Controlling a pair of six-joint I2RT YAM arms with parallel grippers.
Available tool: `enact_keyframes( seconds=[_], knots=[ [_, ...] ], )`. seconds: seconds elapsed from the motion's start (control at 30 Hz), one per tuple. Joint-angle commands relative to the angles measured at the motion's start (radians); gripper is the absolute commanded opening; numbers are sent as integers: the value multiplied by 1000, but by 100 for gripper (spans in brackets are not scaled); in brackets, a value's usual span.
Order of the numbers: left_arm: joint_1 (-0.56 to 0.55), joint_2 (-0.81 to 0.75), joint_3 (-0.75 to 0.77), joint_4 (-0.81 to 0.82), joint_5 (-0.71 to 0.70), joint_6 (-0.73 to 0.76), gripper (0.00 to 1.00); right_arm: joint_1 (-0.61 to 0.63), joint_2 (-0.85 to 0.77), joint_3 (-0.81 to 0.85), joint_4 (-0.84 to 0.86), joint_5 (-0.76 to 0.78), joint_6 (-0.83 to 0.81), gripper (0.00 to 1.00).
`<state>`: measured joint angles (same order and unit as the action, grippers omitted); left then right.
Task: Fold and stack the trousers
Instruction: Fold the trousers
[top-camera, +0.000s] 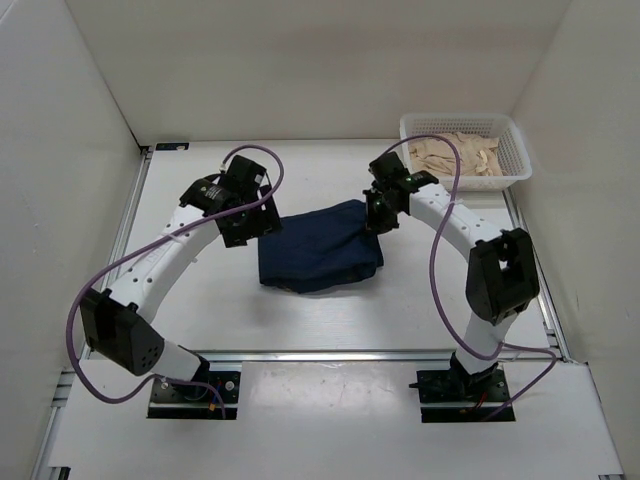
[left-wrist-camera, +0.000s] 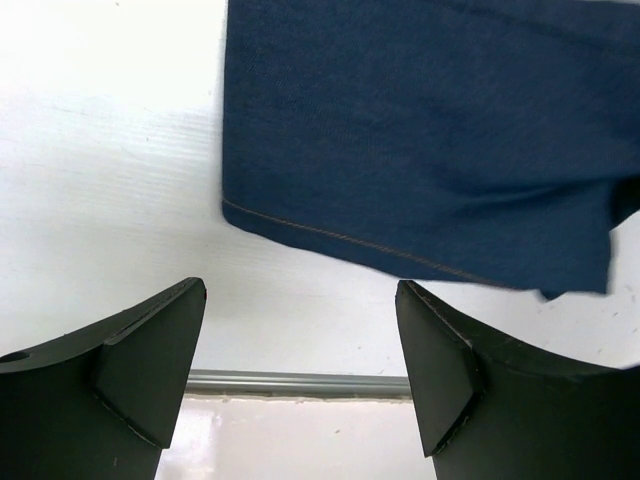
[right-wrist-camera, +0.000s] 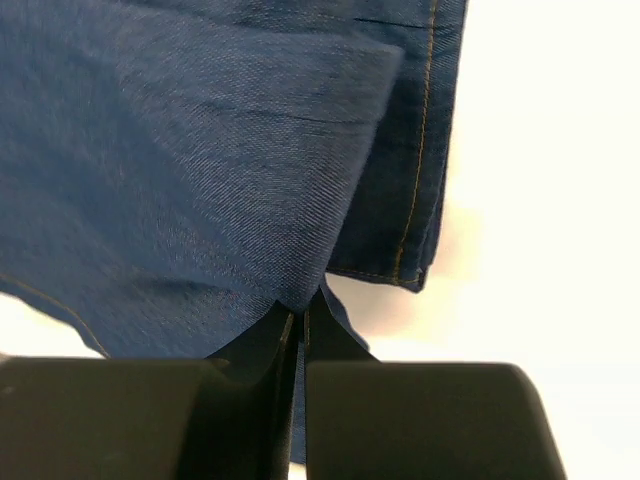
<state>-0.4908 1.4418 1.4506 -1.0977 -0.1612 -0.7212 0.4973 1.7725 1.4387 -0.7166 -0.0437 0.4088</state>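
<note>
Right up against the lens, black fingers (right-wrist-camera: 400, 420) of the right gripper (right-wrist-camera: 300, 318), pressed together on a pinch of navy denim, cloth gathered to a point between the tips. Clamped, no question about it. Belongs to the trousers (top-camera: 320, 250), folded down into a squarish bundle and lying in the middle of the white table (top-camera: 200, 300), right between the two grippers. Grabbed at the far right-hand edge, seen from above, with an orange-stitched hem (right-wrist-camera: 413, 200) hanging just beside the pinch. Over to the left gripper (left-wrist-camera: 300, 288) now: spread wide, nothing between the jaws, only bare white surface and a grey metal rail (left-wrist-camera: 300, 382) showing through the gap. Hovers just beside the bundle's left side (a stitched edge (left-wrist-camera: 330, 236) running across that view too, clear of both tips). Not touching the denim from what shows there. Off in the far right corner, a white mesh basket (top-camera: 520, 165) with pale beige stuff heaped inside, too small to make out. Well apart from the bundle. Purple cables (top-camera: 75, 320) looping along both arms.
</note>
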Motion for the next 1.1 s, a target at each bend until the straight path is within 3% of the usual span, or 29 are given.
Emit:
enact_keyframes(
  seconds=[0.0,0.1,0.13,0.2,0.23,0.27,0.33,0.43,0.6,0.73,0.93,0.97,1.07],
  knots=[
    [3,5,-18,27,40,35,88,-38,36,97,11,38,-51,0],
    [-6,45,-38,62,86,58,88,-72,109,106,52,63,-51,0],
    [-28,77,-50,79,86,58,88,-86,123,106,74,64,-51,5],
    [-37,112,-62,90,97,68,88,-86,133,106,104,105,-51,20],
    [-49,155,-71,99,109,68,88,-86,133,106,105,148,-51,40],
    [-49,172,-72,99,109,68,88,-86,96,97,105,175,-42,53],
    [-49,186,-96,99,109,78,88,-114,55,47,115,192,-33,66],
    [-49,187,-114,108,97,78,88,-190,50,43,138,70,-33,69],
    [-49,169,-118,99,74,78,88,-213,220,138,60,-151,-120,74],
    [-49,149,-118,90,49,68,88,-223,271,83,149,-241,-111,74],
    [-49,131,-99,61,19,68,88,-223,324,29,256,-321,-111,63],
    [-39,121,-99,61,19,68,89,-223,324,17,272,-332,-111,59],
    [-29,101,-99,61,19,68,89,-223,321,-10,290,-389,-111,23]
  ],
)
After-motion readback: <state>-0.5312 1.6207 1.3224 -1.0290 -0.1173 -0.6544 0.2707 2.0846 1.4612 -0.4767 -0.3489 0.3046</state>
